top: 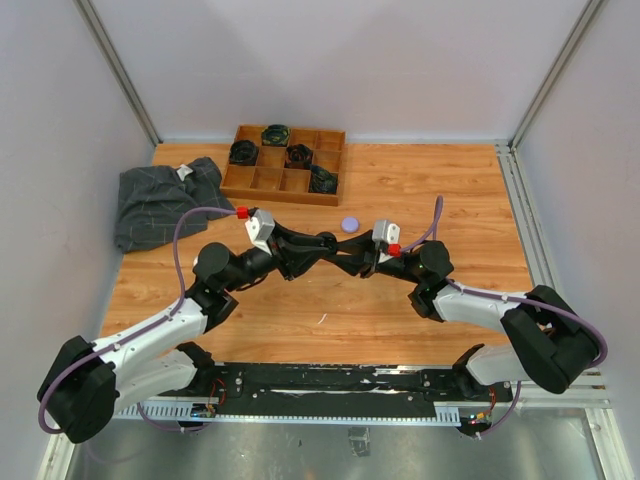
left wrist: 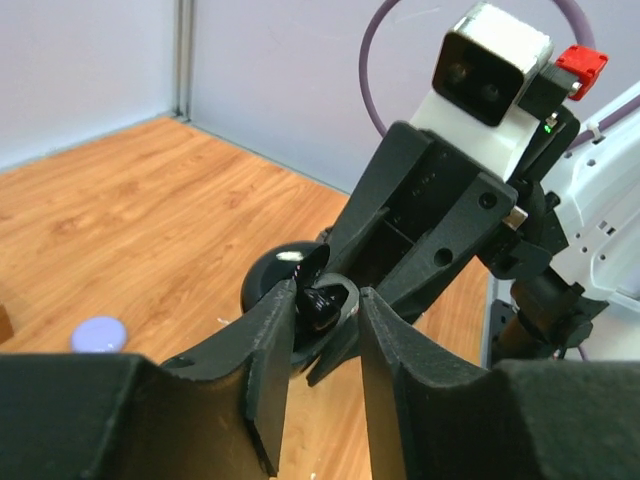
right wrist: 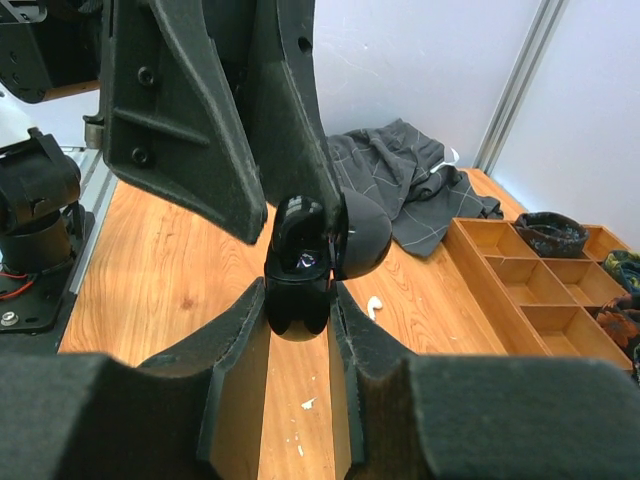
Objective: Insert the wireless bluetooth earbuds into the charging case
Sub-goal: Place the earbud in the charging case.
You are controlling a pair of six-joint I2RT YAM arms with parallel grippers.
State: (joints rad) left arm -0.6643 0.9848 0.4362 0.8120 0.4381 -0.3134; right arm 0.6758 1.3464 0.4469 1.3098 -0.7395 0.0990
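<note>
The right gripper [right wrist: 298,296] is clenched on the black charging case [right wrist: 297,305] and holds it above the middle of the desk [top: 450,200]. In the right wrist view the case body stands with its long axis upright between the fingers [right wrist: 235,340]. Its open side faces the left gripper, and the domed lid [right wrist: 362,235] is swung aside.

The left gripper [left wrist: 328,306] meets it head-on, with its fingers [left wrist: 270,345] at the case mouth. A glossy black earbud [left wrist: 322,300] sits in the gap at their tips, at the rim of the case. The fingers are opening to release it.

A white earbud [right wrist: 374,305] lies on the desk beyond the case. Just past the grippers lies a lilac round case [top: 349,224]. Farther back stand a wooden compartment tray [top: 280,194] holding dark items and, to its left, a crumpled grey cloth [top: 160,200].
</note>
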